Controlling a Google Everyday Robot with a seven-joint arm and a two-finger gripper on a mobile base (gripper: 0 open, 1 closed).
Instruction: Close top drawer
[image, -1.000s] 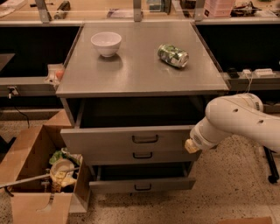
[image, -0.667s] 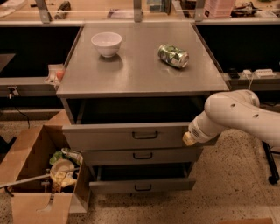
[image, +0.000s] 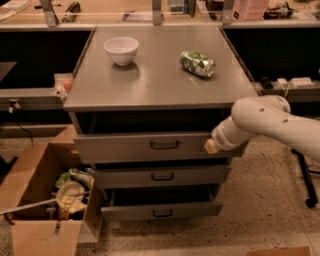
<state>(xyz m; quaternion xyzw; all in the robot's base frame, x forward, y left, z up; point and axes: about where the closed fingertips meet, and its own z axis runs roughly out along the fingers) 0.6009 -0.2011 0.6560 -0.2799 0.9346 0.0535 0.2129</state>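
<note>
Drawer (image: 125, 147), top of three, stands part open; gripper (image: 212, 146) at its right end.
The drawer juts out under the cabinet top (image: 155, 80), with a dark gap above its panel. The gripper sits against or just beside the panel, right of the handle (image: 164, 145). I cannot tell how far open the gripper is or whether it holds anything. The drawer looks like stiff, weighty metal: no grasp is needed, only a flat push on the panel, better nearer the centre.
</note>
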